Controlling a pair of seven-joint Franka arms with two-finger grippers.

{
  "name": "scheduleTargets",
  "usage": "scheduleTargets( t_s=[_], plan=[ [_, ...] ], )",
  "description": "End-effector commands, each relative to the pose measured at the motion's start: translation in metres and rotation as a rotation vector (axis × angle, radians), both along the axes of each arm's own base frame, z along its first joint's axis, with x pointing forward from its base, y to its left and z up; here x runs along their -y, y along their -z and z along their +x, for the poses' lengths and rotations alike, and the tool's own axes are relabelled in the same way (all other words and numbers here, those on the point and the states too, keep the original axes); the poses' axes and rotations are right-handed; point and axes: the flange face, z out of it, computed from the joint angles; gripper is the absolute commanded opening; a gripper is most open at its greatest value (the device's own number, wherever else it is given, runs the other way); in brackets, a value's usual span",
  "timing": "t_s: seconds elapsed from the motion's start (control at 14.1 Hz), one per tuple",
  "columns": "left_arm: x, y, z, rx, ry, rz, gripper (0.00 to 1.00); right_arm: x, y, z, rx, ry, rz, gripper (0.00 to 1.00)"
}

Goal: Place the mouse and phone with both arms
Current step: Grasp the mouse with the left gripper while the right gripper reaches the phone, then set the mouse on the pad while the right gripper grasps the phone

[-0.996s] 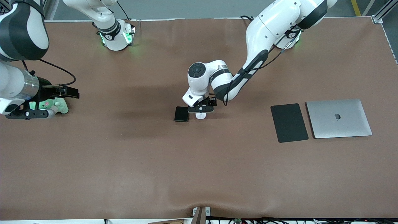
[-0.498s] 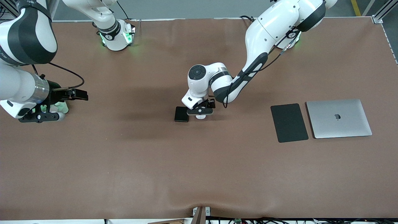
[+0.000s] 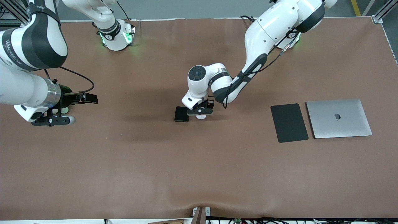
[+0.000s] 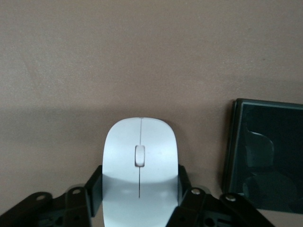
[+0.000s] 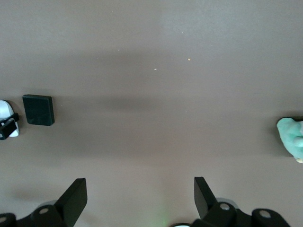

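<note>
Our left gripper (image 3: 201, 112) clamps the glossy oval mouse (image 4: 140, 165) beside the phone (image 3: 181, 114).
Our right gripper (image 5: 137, 196) hangs spread, empty, over the matte brown table (image 3: 124, 161).

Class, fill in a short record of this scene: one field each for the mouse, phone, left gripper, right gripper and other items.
mouse: on table, clamped between left jaws
phone: flat beside mouse, toward right arm's end
left gripper: shut on mouse
right gripper: open, over table at its own end
other items: mouse pad beside closed laptop
</note>
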Motion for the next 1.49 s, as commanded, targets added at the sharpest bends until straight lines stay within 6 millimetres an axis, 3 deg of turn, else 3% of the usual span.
scheduleTargets(
  t_s=[0.0,0.14,0.36,0.5,0.64,0.78,0.93,1.07,1.42],
  plan=[
    [0.01,-0.002,0.008,0.013,-0.053,-0.043,0.35,-0.02,0.007,0.003,-0.003,0.023,0.007,1.0],
    [0.008,-0.017,0.015,0.031,-0.061,-0.053,0.35,-0.028,0.01,0.005,0.006,0.041,0.01,1.0],
    [-0.004,-0.065,0.028,0.019,-0.094,-0.046,0.35,-0.047,0.018,0.006,0.003,0.053,0.007,1.0],
    [-0.037,-0.11,0.049,-0.02,-0.113,-0.066,0.35,-0.059,0.028,0.009,0.005,0.072,0.021,1.0],
    [-0.099,-0.148,0.062,-0.063,-0.13,-0.088,0.34,-0.075,0.035,0.014,0.027,0.081,0.052,1.0],
    [-0.168,-0.17,0.07,-0.079,-0.154,-0.107,0.34,-0.092,0.052,0.016,0.02,0.06,0.047,1.0],
    [-0.226,-0.176,0.08,-0.075,-0.215,-0.096,0.34,-0.106,0.063,0.017,0.023,0.044,0.048,1.0],
    [-0.27,-0.175,0.094,-0.063,-0.258,-0.068,0.34,-0.12,0.074,0.019,0.028,0.067,0.041,1.0],
    [-0.395,-0.172,0.135,-0.08,-0.257,-0.041,0.34,-0.177,0.109,0.015,0.056,0.052,0.033,1.0]
  ],
)
